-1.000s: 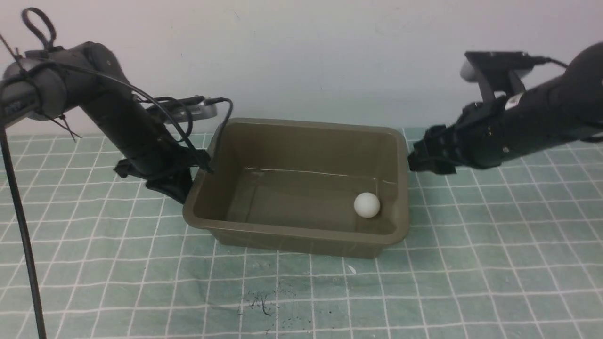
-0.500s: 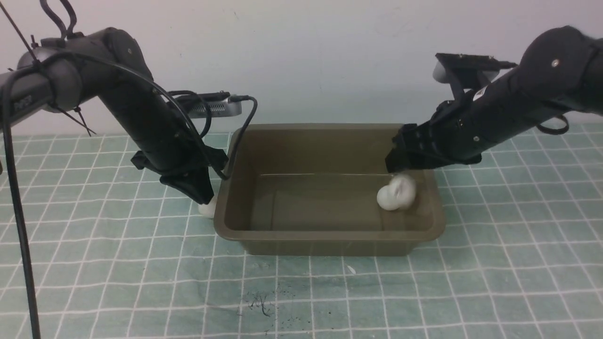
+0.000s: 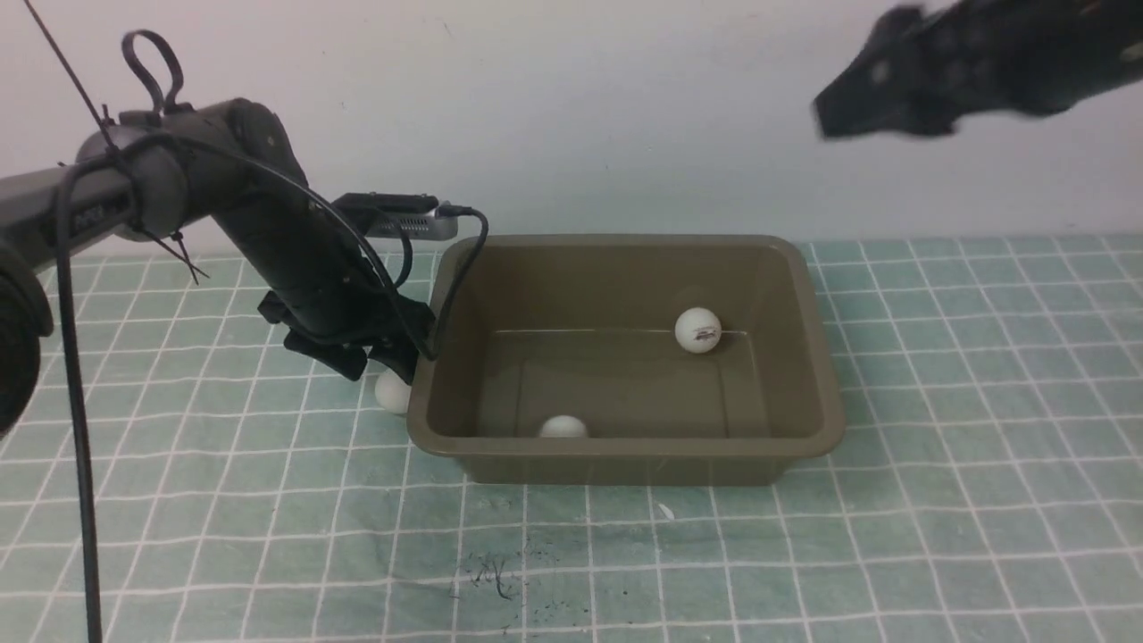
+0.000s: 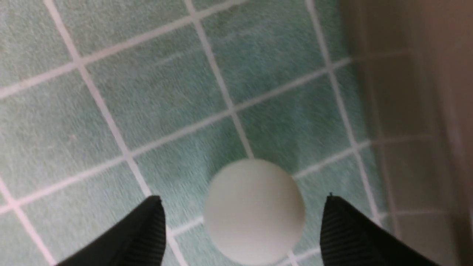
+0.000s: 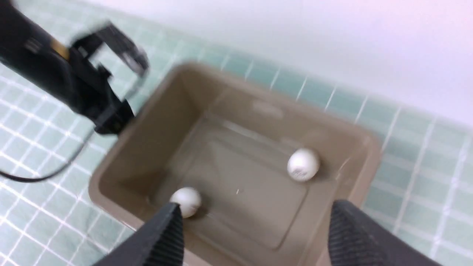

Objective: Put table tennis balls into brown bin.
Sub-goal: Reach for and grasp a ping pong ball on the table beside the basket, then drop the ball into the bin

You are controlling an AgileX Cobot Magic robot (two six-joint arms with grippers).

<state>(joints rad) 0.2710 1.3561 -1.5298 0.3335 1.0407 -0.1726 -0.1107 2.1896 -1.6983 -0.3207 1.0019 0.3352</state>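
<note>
Two table tennis balls (image 3: 697, 329) are now lying in the brown bin (image 3: 643, 449), the right end effector (image 5: 255, 205) lifting away open and empty, the left end effector (image 4: 242, 199) gaping around the third ball (image 3: 391, 391)

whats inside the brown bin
The olive-brown plastic bin holds two small white balls: a logo-printed ball near the far wall, a second ball at the near wall, half hidden by the rim.
</note>
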